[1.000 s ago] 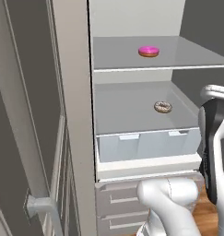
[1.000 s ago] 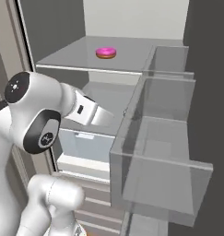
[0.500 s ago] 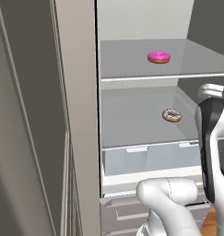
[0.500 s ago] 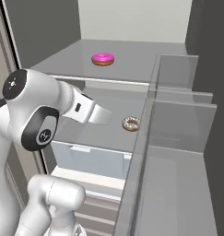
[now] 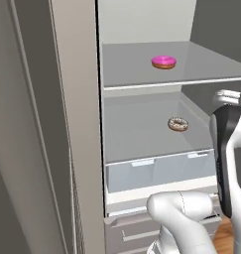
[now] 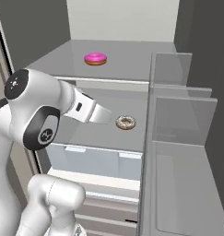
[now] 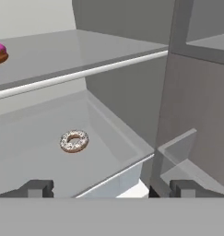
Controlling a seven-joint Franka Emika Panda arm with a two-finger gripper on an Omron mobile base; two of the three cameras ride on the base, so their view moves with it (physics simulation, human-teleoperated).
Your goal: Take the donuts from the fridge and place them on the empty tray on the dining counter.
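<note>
Gripper tips poke up at the bottom of the hand view, far apart, with nothing between them. Most of each finger is cut off there. It holds nothing and touches nothing. The arm reaches forward towards the fridge, still outside it and higher than the lower shelf. The brown donut lies on that lower shelf, ahead of the gripper. The pink donut sits on the shelf above; the hand view cuts it off at the edge.
</note>
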